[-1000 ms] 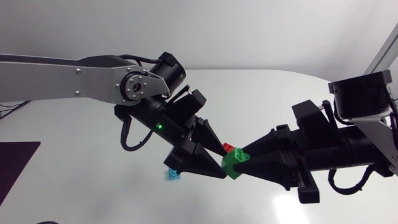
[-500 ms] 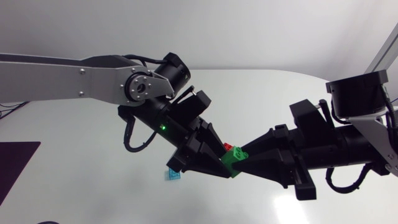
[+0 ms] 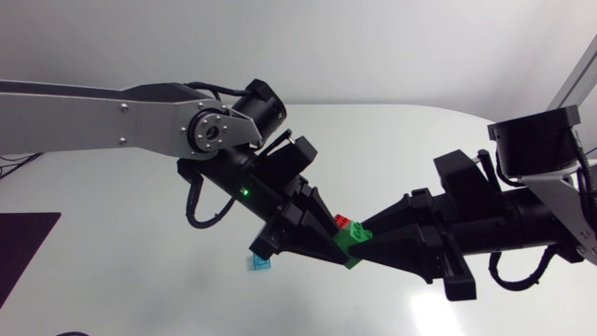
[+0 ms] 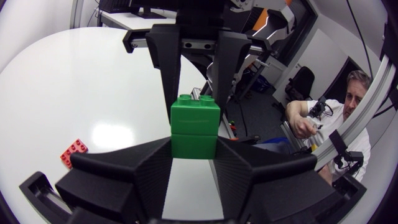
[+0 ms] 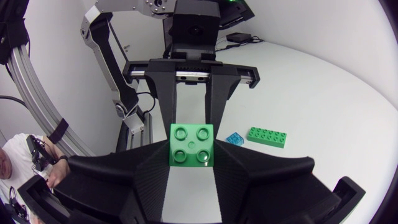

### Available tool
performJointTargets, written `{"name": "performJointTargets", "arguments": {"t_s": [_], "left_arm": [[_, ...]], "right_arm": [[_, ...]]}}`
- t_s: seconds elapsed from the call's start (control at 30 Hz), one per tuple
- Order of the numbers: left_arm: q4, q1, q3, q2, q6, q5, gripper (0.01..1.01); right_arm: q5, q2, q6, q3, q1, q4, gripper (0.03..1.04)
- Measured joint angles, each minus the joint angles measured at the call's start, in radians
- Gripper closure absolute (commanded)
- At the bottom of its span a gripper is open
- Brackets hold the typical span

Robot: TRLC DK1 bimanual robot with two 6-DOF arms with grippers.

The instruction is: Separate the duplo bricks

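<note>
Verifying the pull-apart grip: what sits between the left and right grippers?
The green brick stack, two bricks joined. The left gripper clamps one brick, the right gripper the other. Clearest in the left wrist view.

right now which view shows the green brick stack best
Left wrist view: the green brick stack is side-on, its seam plain. The right wrist view shows only its four-stud end. The head view shows it small and partly hidden.
</note>
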Motion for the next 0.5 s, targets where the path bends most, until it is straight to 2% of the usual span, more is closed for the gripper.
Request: {"name": "performJointTargets", "arguments": {"t_s": [0.2, 0.5], "left_arm": [[-0.004, -0.001, -0.003, -0.002, 0.015, -0.003, 0.767], [-0.004, -0.01, -0.05, -0.035, 0.064, -0.087, 0.767]], "right_arm": [[-0.019, 0.0, 0.007, 0.0, -0.009, 0.0, 0.78], [-0.151, 0.021, 0.03, 0.019, -0.078, 0.0, 0.78]]}}
